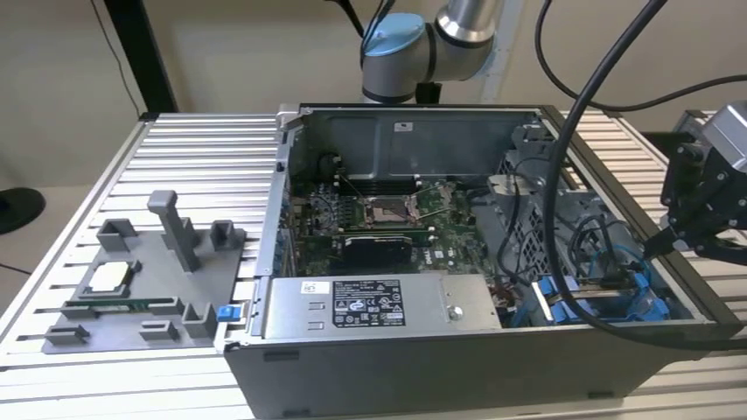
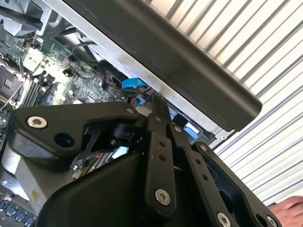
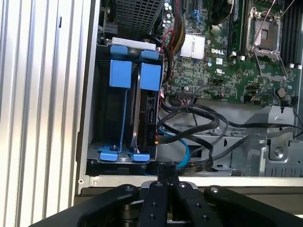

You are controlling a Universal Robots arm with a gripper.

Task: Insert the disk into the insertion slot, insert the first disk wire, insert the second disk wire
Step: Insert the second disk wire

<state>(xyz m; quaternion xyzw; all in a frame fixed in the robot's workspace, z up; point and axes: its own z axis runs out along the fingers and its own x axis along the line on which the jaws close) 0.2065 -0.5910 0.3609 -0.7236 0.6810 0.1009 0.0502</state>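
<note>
Presently, arm pose: arm point(image 1: 461, 26) is seen behind the case point(image 1: 467, 367) in the exterior view. Its wrist is carried past the case's side wall on the exterior view's right, w/ the gripper point(image 1: 652, 248) tilted down and inward over that wall's rim.
Gripper state: fingers point(image 3: 161, 172) are seen pressed together to one narrow tip in both wrist views point(image 2: 158, 109). Nothing is seen pinched between them.
Disk: disk point(image 3: 148, 111) is stood on edge in its blue carrier, seated in the insertion slot point(image 3: 92, 118) at a corner inside the case. A second blue carrier point(image 3: 120, 75) is set just beside it.
Disk vs gripper: tip is held at the case rim, near the disk's end but apart from it, no contact.
Wires: blue cable point(image 3: 183, 151) and black cables point(image 3: 208, 118) are draped inside the case next to the disk's connector edge. Whether any is plugged in can't be told.
First wrist view: disk's connector edge and the carrier tabs are shown from above the case rim.
Second wrist view: a person's hand point(image 2: 289, 208) is caught outside the case, over the table slats point(image 2: 265, 56).
Exterior view: PSU box point(image 1: 373, 306) and green motherboard point(image 1: 373, 219) are shown inside the case. A grey fixture point(image 1: 152, 280) w/ small parts is laid outside the case on the exterior view's left.
</note>
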